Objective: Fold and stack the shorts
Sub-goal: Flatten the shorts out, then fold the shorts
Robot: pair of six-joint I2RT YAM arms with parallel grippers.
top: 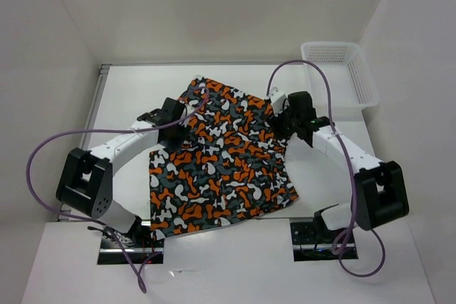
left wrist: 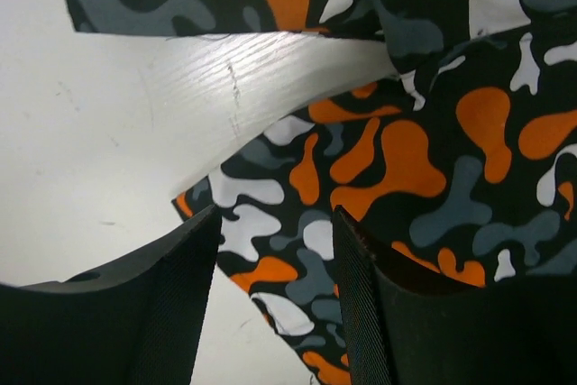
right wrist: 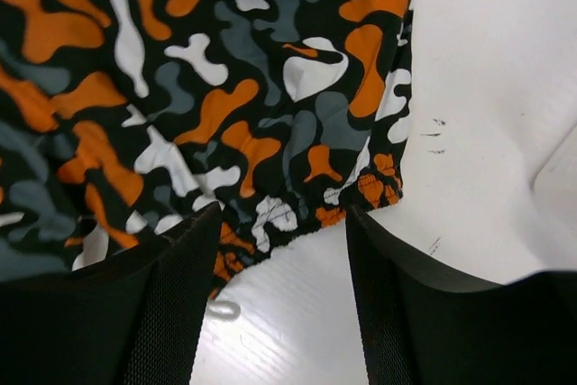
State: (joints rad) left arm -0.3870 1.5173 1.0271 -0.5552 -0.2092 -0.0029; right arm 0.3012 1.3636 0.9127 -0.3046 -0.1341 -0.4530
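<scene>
Top external view shows the shorts [top: 221, 169] lying spread out in the middle of the table [top: 121, 105], between the two arms, with some wrinkles at the far side. The left gripper [top: 169, 115] hangs over their far left edge and the right gripper [top: 291, 124] over their far right edge. In the wrist views both pincers stand moderately wide and hold nothing, with the cloth border under the gap. The fabric looks thin, light and very limp, so I think it will sag and slide when lifted. The best hold, in my judgement, is a pinch on a border or corner, for example the gathered seam [right wrist: 306, 205] near the right fingers. I can read no brand, label or writing anywhere.
</scene>
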